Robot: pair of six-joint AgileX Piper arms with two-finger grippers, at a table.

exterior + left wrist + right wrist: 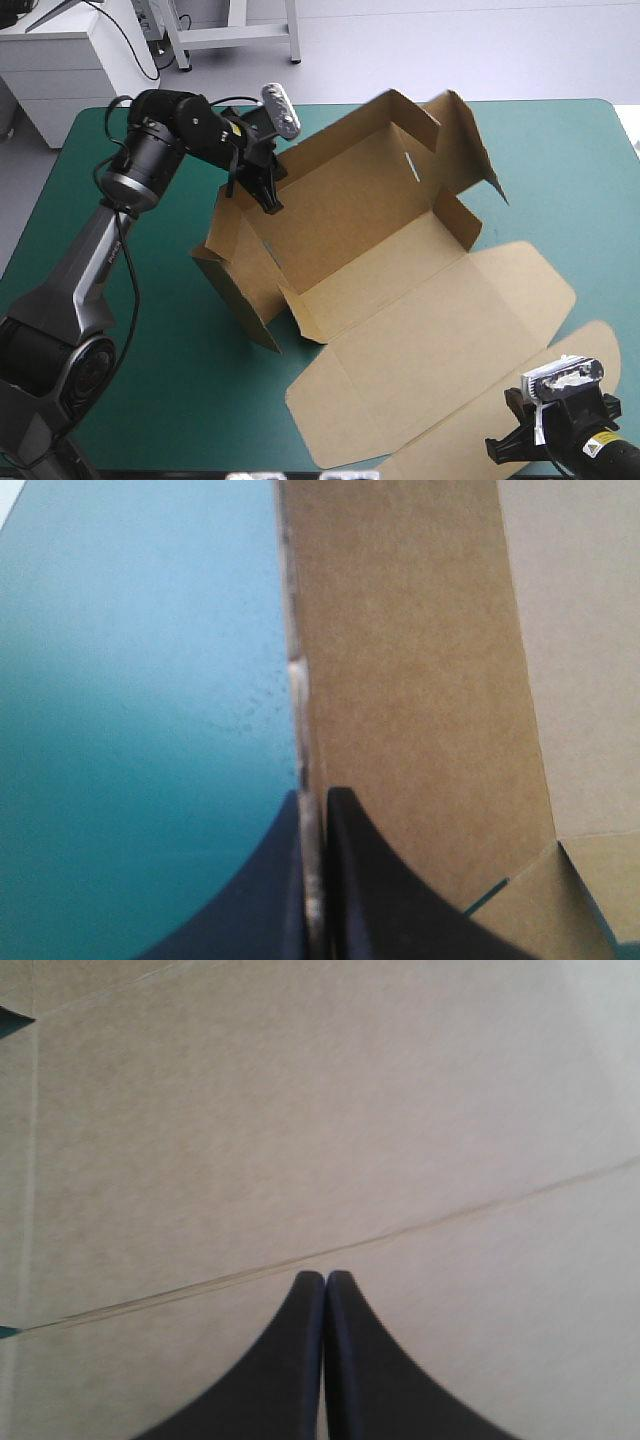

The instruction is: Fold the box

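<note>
The brown box [380, 230] is seen mid-table on the teal-green cover [200, 400], its walls raised into an open tray and its lid laid flat toward the near right corner. A wall at the tray's far-left corner is pinched edge-on between the all-but-closed black fingers of the left gripper [314, 798]. The right gripper [325, 1278], jaws pressed together and empty, is held over the flat lid.

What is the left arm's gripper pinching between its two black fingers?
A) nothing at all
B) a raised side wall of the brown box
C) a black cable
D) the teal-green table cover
B: the left gripper is all but shut on the top edge of a raised wall of the box, and the board's edge shows between its fingers.
</note>
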